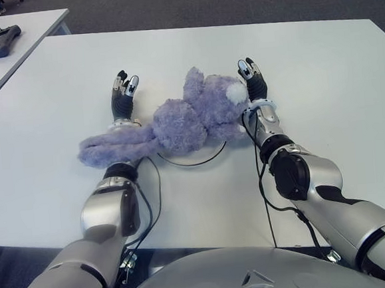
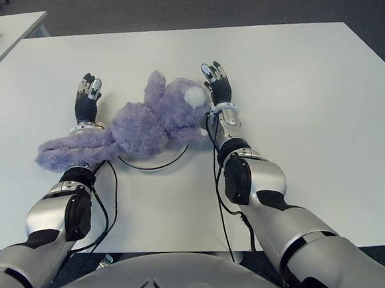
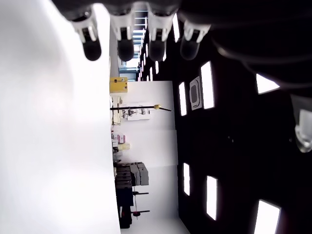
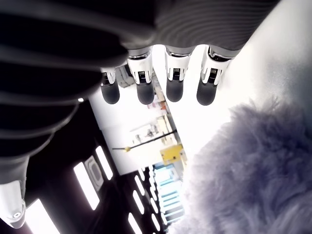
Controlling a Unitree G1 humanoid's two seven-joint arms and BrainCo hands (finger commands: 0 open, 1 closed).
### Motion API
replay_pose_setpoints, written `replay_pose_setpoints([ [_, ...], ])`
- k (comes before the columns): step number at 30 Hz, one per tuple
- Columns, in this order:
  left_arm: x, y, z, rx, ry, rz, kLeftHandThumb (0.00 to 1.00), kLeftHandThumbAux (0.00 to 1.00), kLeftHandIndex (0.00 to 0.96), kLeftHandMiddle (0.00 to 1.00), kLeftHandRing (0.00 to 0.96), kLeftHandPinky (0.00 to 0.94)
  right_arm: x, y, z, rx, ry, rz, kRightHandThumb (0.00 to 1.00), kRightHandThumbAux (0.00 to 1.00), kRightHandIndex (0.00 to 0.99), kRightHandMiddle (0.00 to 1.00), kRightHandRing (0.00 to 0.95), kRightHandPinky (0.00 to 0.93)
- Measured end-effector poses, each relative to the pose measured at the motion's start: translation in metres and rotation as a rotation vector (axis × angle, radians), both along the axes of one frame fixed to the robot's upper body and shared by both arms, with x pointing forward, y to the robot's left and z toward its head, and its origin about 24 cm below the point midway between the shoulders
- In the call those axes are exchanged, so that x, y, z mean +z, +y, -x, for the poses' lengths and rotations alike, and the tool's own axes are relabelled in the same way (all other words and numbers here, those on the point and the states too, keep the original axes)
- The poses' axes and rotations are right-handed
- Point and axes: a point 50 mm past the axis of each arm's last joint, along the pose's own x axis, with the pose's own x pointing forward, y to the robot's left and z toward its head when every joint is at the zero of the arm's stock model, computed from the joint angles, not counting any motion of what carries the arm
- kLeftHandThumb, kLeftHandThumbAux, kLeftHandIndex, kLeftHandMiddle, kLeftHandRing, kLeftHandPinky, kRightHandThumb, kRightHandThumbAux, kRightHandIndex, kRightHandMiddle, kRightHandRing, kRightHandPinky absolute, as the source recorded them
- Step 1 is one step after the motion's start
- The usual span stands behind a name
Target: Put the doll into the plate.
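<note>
A purple plush doll (image 1: 184, 118) lies on its side across the middle of the white table (image 1: 319, 60), its long ears trailing to the left. Under its body shows the thin dark rim of a plate (image 1: 195, 162), mostly covered by the doll. My left hand (image 1: 123, 93) shows just left of the doll's body, fingers straight and holding nothing; its fingertips (image 3: 122, 48) point out over bare table. My right hand (image 1: 252, 79) shows beside the doll's tail end on the right, fingers (image 4: 173, 87) also straight, with the doll's fur (image 4: 253, 165) close by but not grasped.
A second white table (image 1: 18, 51) stands at the far left with a black handheld controller (image 1: 1, 40) on it. Black cables (image 1: 265, 178) run along both forearms. Dark carpet (image 1: 234, 0) lies beyond the table's far edge.
</note>
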Motion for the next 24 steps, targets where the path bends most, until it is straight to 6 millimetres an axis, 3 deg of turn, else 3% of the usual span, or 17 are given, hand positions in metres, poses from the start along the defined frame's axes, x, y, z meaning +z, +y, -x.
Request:
replay_pose_setpoints([
  [24,-0.0001,0.0001,0.0001,-0.006,0.0,0.003,0.0,0.412,0.0,0.006,0.0,0.0,-0.0033,-0.0013,0.0048,0.022,-0.04,0.014,0.0,0.589,0.063,0.078,0.044,0.019],
])
